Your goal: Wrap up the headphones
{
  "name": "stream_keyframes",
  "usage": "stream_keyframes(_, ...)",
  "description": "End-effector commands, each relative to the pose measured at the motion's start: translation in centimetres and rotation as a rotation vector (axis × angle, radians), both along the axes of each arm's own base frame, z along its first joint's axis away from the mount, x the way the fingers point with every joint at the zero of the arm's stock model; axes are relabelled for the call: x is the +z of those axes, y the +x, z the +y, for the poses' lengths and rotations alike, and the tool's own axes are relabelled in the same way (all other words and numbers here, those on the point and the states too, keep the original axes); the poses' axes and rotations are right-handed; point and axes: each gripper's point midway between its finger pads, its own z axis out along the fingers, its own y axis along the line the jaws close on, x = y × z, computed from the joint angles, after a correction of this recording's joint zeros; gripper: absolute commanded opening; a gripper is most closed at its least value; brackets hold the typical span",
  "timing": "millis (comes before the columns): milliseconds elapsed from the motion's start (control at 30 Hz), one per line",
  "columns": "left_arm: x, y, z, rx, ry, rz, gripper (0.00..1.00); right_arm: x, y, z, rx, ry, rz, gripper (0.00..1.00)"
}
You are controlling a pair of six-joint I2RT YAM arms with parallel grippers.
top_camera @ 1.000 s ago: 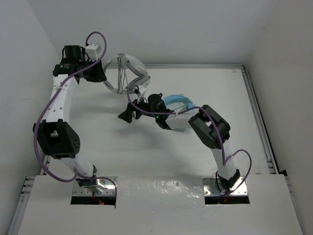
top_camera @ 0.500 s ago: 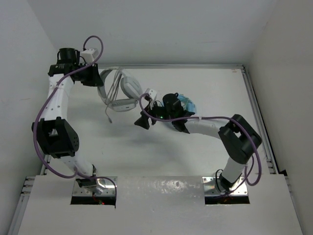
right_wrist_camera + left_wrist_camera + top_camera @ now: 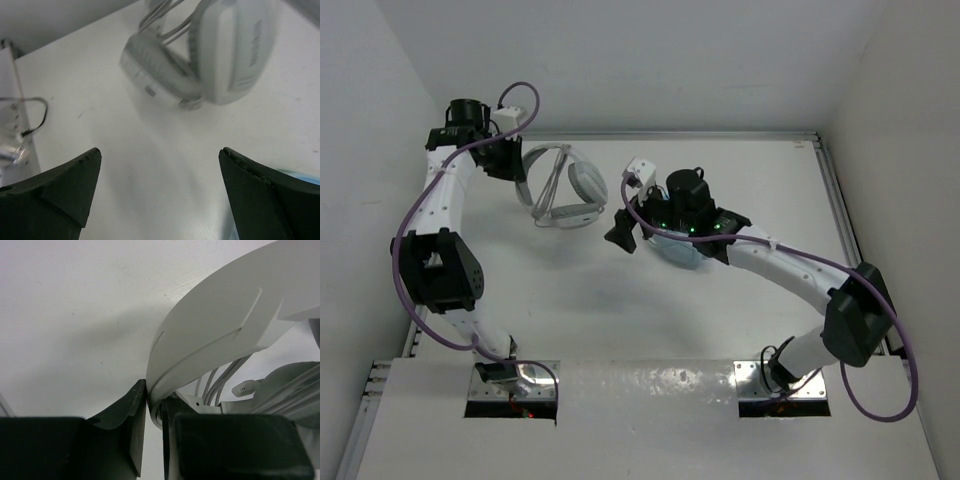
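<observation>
The white and light-grey headphones (image 3: 582,188) hang tilted at the back left of the table, held off it by the headband. My left gripper (image 3: 523,172) is shut on that wide headband (image 3: 210,325), which is pinched between its two black fingers (image 3: 127,415). Strands of the thin grey cable (image 3: 220,382) stretch across the open middle of the band. My right gripper (image 3: 623,235) stands open just right of the headphones, above bare table, with nothing between its fingertips. In the right wrist view the ear cups (image 3: 225,50) lie ahead of the open gripper (image 3: 160,160).
Light blue headphones (image 3: 680,250) lie on the table under my right wrist; their edge shows in the right wrist view (image 3: 300,176). A metal rail (image 3: 845,230) runs along the table's right side. White walls close in the back and both sides.
My right gripper has drawn back to the right, away from the headphones, and opened wider. My left gripper brought the headphones forward from the back wall and keeps its hold.
</observation>
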Motion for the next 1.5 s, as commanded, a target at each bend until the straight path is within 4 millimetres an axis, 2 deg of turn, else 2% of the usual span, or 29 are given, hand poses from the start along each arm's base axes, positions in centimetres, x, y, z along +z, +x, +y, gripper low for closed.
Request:
stream_keyframes(0, 3.1, 0.8, -1.2, -0.039, 0.030, -0.090, 0.00, 5.7, 3.5, -0.4, -0.157, 0.086, -0.116, 0.99)
stream_keyframes(33, 3.0, 0.9, -1.5, -0.043, 0.049, -0.091, 0.00, 5.4, 4.8, -0.4, -0.217, 0.085, -0.117, 0.99)
stream_keyframes(100, 3.2, 1.0, -2.4, -0.056, 0.053, -0.098, 0.00, 6.6, 6.3, 0.4, -0.256, 0.121, -0.135, 0.99)
stream_keyframes(133, 3.4, 1.0, -2.7, -0.064, 0.050, -0.101, 0.00, 5.2, 7.3, 1.0, -0.270, 0.098, -0.111, 0.99)
stream_keyframes(167, 3.5, 1.0, -2.9, -0.065, 0.050, -0.103, 0.00, 6.6, 8.1, 1.7, -0.283, 0.118, -0.118, 0.99)
stream_keyframes(200, 3.4, 0.9, -3.4, -0.074, 0.048, -0.102, 0.00, 4.4, 9.1, 2.2, -0.305, 0.076, -0.086, 0.99)
stream_keyframes(300, 3.5, 0.9, -4.0, -0.084, 0.048, -0.103, 0.00, 4.3, 10.4, 3.6, -0.316, 0.088, -0.074, 0.99)
stream_keyframes(467, 3.8, 0.6, -4.5, -0.096, 0.041, -0.105, 0.00, 0.8, 12.5, 5.2, -0.333, -0.008, -0.033, 0.99)
stream_keyframes(567, 4.1, 0.3, -4.7, -0.108, 0.036, -0.112, 0.00, -0.8, 13.6, 5.2, -0.369, -0.049, -0.035, 0.99)
stream_keyframes(667, 4.2, 0.1, -5.0, -0.115, 0.028, -0.115, 0.00, -2.1, 14.5, 5.1, -0.399, -0.081, -0.035, 0.89)
stream_keyframes(700, 4.3, 0.1, -5.1, -0.119, 0.025, -0.117, 0.00, -2.3, 14.8, 5.2, -0.405, -0.084, -0.036, 0.83)
stream_keyframes(800, 4.1, -0.1, -5.5, -0.128, 0.008, -0.109, 0.00, -4.3, 15.1, 5.2, -0.418, -0.121, -0.009, 0.82)
stream_keyframes(867, 4.0, -0.3, -5.7, -0.139, -0.006, -0.102, 0.00, -4.7, 15.7, 5.0, -0.446, -0.133, -0.025, 0.71)
stream_keyframes(900, 3.9, -0.4, -5.9, -0.146, -0.009, -0.098, 0.00, -4.8, 16.0, 5.0, -0.454, -0.135, -0.032, 0.61)
stream_keyframes(933, 3.7, -0.5, -6.0, -0.154, -0.015, -0.090, 0.00, -5.2, 16.3, 4.7, -0.471, -0.152, -0.041, 0.38)
stream_keyframes(1033, 3.4, -0.7, -6.0, -0.164, -0.015, -0.085, 0.00, -5.1, 16.8, 4.4, -0.485, -0.161, -0.046, 0.08)
stream_keyframes(1067, 3.4, -0.7, -5.9, -0.172, -0.002, -0.094, 0.00, -5.0, 16.6, 4.3, -0.480, -0.173, -0.036, 0.00)
stream_keyframes(1100, 3.3, -0.5, -5.5, -0.169, 0.024, -0.103, 0.02, -5.0, 16.7, 4.0, -0.475, -0.177, -0.026, 0.00)
stream_keyframes(1133, 3.3, -0.1, -5.0, -0.193, 0.068, -0.129, 0.09, -4.4, 16.4, 4.6, -0.439, -0.160, -0.004, 0.00)
stream_keyframes(1167, 3.4, 0.2, -4.6, -0.200, 0.101, -0.150, 0.16, -4.9, 15.9, 4.3, -0.414, -0.185, 0.040, 0.00)
stream_keyframes(1200, 3.4, 0.6, -3.8, -0.188, 0.149, -0.169, 0.28, -4.8, 16.1, 4.0, -0.401, -0.184, 0.069, 0.00)
stream_keyframes(1233, 4.0, 1.1, -3.4, -0.200, 0.188, -0.219, 0.34, -3.9, 16.4, 4.3, -0.389, -0.171, 0.089, 0.00)
stream_keyframes(1267, 4.7, 1.4, -3.2, -0.200, 0.208, -0.247, 0.52, -4.5, 15.4, 4.2, -0.346, -0.201, 0.146, 0.00)
stream_keyframes(1300, 5.4, 1.6, -3.0, -0.203, 0.230, -0.278, 0.65, -4.5, 15.5, 3.9, -0.336, -0.208, 0.169, 0.00)
stream_keyframes(1333, 7.4, 1.9, -2.8, -0.210, 0.259, -0.359, 0.73, -3.8, 15.2, 3.7, -0.319, -0.220, 0.194, 0.00)
stream_keyframes(1367, 8.5, 2.0, -2.6, -0.216, 0.279, -0.406, 0.85, -4.2, 14.6, 4.1, -0.272, -0.218, 0.237, 0.00)
stream_keyframes(1400, 9.8, 2.5, -2.6, -0.220, 0.300, -0.473, 0.88, -4.0, 14.8, 3.6, -0.267, -0.212, 0.261, 0.00)
stream_keyframes(1433, 12.1, 2.0, -2.5, -0.238, 0.336, -0.555, 0.90, -3.6, 14.6, 3.4, -0.260, -0.209, 0.292, 0.00)
stream_keyframes(1467, 13.2, 2.2, -2.7, -0.249, 0.357, -0.624, 0.94, -3.7, 14.4, 3.2, -0.242, -0.192, 0.328, 0.00)
